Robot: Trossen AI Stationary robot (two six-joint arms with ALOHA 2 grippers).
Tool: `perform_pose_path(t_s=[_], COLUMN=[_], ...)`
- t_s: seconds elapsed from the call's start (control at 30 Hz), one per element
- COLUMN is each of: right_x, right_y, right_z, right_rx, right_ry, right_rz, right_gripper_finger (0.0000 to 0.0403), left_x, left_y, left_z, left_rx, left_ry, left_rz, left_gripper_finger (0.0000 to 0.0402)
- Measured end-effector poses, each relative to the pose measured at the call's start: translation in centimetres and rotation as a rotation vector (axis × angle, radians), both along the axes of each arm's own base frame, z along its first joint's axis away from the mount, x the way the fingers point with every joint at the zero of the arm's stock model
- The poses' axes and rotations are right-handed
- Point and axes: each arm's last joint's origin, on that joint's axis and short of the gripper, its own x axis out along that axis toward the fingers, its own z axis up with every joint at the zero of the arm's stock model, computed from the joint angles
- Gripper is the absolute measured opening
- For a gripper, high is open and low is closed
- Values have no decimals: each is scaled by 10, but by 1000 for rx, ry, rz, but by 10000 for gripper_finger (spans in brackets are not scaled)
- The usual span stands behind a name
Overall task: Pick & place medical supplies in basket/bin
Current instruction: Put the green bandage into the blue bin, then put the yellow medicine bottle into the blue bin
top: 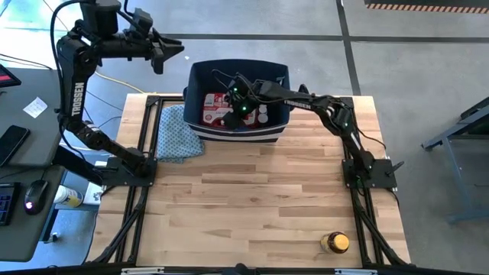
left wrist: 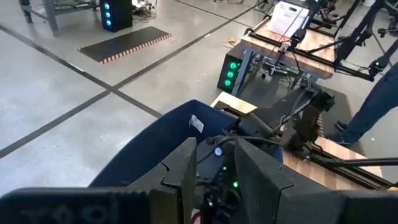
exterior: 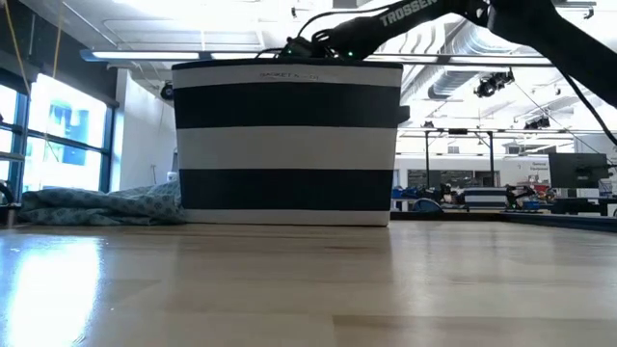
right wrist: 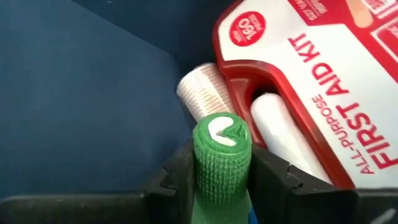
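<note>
The navy bin (top: 200, 76) stands at the table's far side; the low view shows its white stripe (exterior: 289, 145). Inside lie a red first-aid kit (right wrist: 323, 81), a beige roll (right wrist: 200, 93) and a white roll (right wrist: 283, 134). My right gripper (right wrist: 221, 171) reaches down into the bin (top: 238, 103), shut on a green roll (right wrist: 222, 158). The bin wall hides its fingers in the low view. My left gripper (top: 170, 52) hangs high beyond the table's far left corner, open (left wrist: 214, 171) and empty. A yellow-capped amber bottle (top: 335, 243) stands near the table's front right. My right gripper pinches the green roll by its round sides (right wrist: 205, 177) between its two fingers. The roll lies along the fingers, its free end (right wrist: 222, 132) sticking out past them. The fingers slant down into the bin from the table's right, just above the beige roll and the kit.
A blue-green patterned cloth (top: 177, 134) lies bunched on the table against the bin's left side, also seen low at the left (exterior: 96, 204). Bare wooden table (top: 252, 198) spreads in front of the bin. A person's leg (left wrist: 373, 106) shows beyond the table.
</note>
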Motion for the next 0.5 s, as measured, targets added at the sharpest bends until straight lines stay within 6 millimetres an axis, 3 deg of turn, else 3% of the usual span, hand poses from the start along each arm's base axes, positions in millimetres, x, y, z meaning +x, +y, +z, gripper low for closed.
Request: perform_pose_path(t_s=[0.17,0.33,0.5], right_x=[2,2,-4], right_y=[1,4,6], right_z=[1,1,20], right_rx=[5,13,-2], right_ry=[-18,-20,-43], right_rz=[7,16,8], right_gripper_finger=[131,180,226], left_x=[0,0,0], left_y=[0,0,0], left_z=[2,2,2], left_rx=[2,-12,-21], left_ry=[-17,-24,-29], left_rz=[5,9,13], left_gripper_finger=[144,144,144])
